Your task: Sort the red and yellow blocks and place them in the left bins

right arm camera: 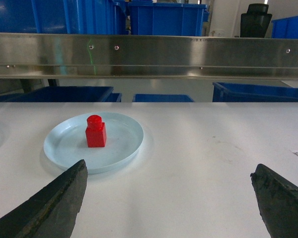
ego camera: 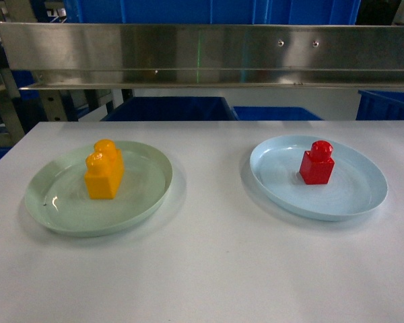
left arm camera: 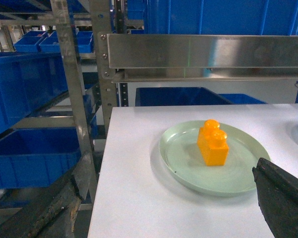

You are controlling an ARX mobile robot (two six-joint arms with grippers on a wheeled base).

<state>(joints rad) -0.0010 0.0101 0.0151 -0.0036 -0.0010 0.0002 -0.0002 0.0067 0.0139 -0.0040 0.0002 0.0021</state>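
Low, right claw [right arm camera: 169,208] gapes before red block [right arm camera: 96,132].

The two-stud block [ego camera: 104,169] is glossy orange-yellow and sits on a pale-green plate [ego camera: 148,195] near the table's left edge. The one-stud block [ego camera: 317,163] is glossy red, on a pale-blue plate [ego camera: 353,195] toward the right edge. The table [ego camera: 209,269] is plain white. Behind its far edge runs a brushed silver steel rail [ego camera: 202,54], and the bins [ego camera: 168,109] beyond are bright blue. The right gripper's fingers [right arm camera: 49,206] are matte black.
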